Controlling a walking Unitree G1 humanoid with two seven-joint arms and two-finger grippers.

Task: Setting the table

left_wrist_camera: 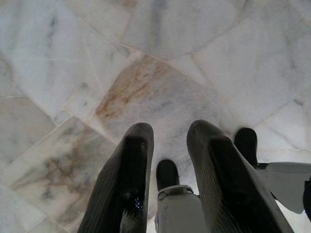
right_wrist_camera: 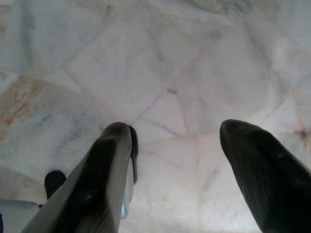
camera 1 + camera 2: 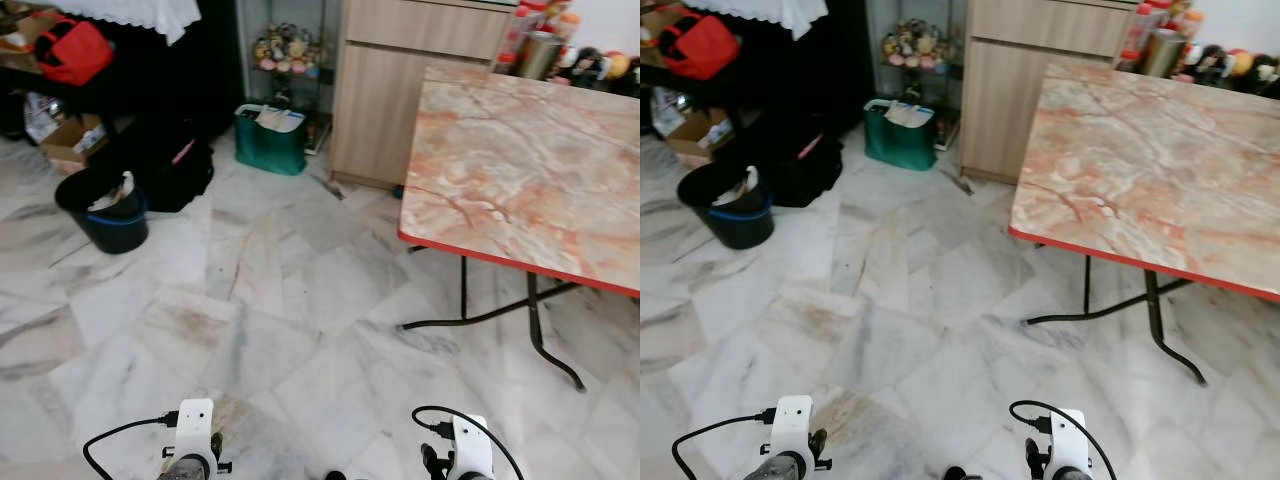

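A marble-patterned table point(image 3: 520, 170) with a red edge is seen in the upper right of the head views, standing on thin black folding legs point(image 3: 535, 325). Its visible top is bare. Bottles and jars point(image 3: 540, 45) are crowded behind its far edge, at the top right of the frame. A light wooden cabinet point(image 3: 385, 95) stands just beside the table's far left corner, at upper centre.

A green bag point(image 3: 270, 140) is placed on the floor left of the cabinet, below a shelf of small figurines point(image 3: 285, 48). In the upper left, a black bucket point(image 3: 105, 210) with a blue band is noted, with a dark bag point(image 3: 165, 160) touching or just beside it, a cardboard box point(image 3: 70, 140) further left, and a red bag point(image 3: 72, 50) on a dark bench under a white cloth point(image 3: 135, 15).

The floor point(image 3: 280, 320) is of pale marble tiles, with brownish staining at lower centre.

Both arms hang low at the bottom edge of the head views. In the left wrist view the left gripper point(image 1: 167, 150) points at the floor, its fingers point(image 1: 129, 174) set slightly apart with nothing between them. In the right wrist view the right gripper point(image 2: 177, 150) is spread wide over bare tile, its fingers point(image 2: 104, 170) holding nothing.
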